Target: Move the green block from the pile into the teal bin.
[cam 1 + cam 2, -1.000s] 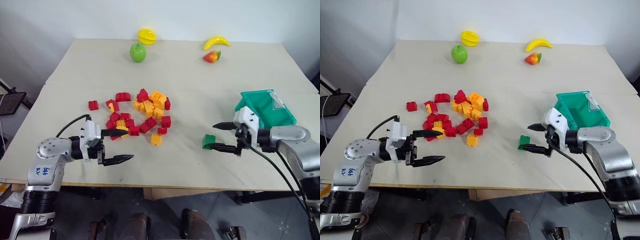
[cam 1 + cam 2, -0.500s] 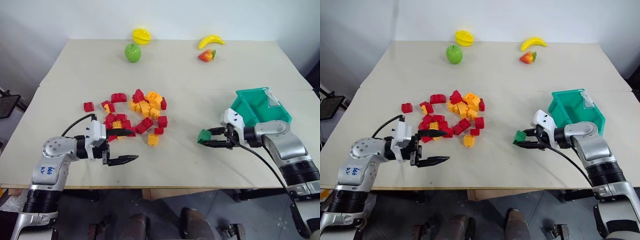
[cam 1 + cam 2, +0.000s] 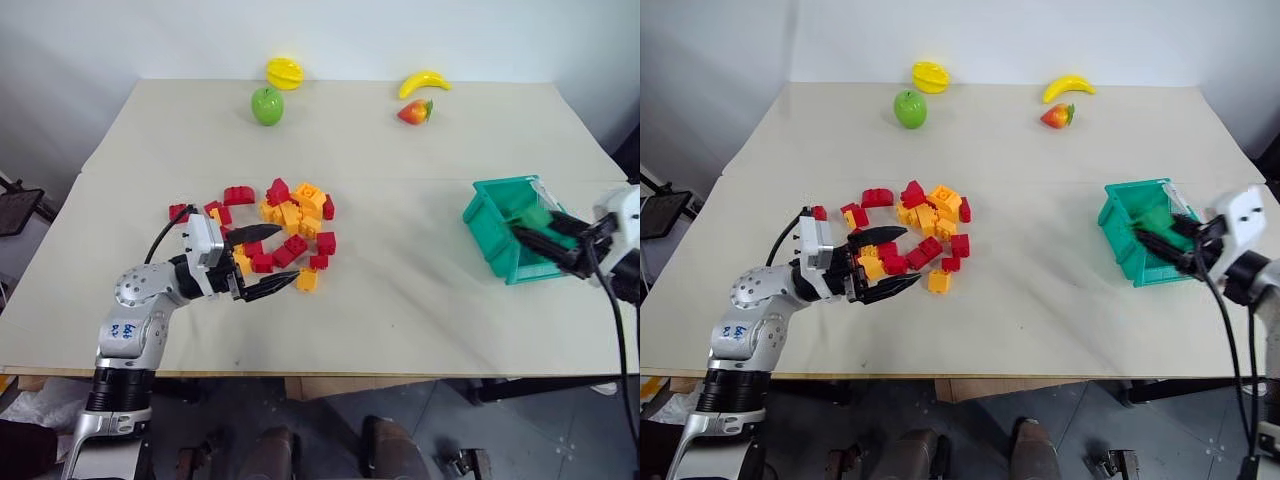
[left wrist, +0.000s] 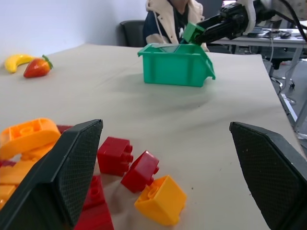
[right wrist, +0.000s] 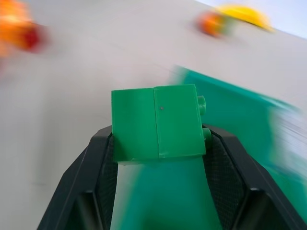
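Carried away from the bare bench beside the pile since a second ago: green block [image 5: 158, 122], now pinched between the fingers of the right gripper [image 3: 540, 240] and hanging over the open top of the teal bin [image 3: 492, 232], not yet lying inside it. Showing clearly in the right wrist view, clamped between both black pads with its studs facing sideways and the teal bin's interior blurred beneath. Seen from the left wrist view as a green corner at the gripper tip just above the teal bin's rim.

Shifted closer to the pile [image 3: 282, 226] as well: left gripper [image 3: 268, 262], fingers spread wide and holding nothing, reaching over the near edge of the pile with red and orange bricks lying between and just ahead of the fingers.

Lying at the far edge of the bench [image 3: 420, 300], well apart from the teal bin: lime-green apple [image 3: 267, 105], yellow fruit [image 3: 284, 72], banana [image 3: 424, 82] and strawberry [image 3: 415, 111]. Sitting behind the teal bin in the left wrist view: a person in a light jacket [image 4: 169, 19].
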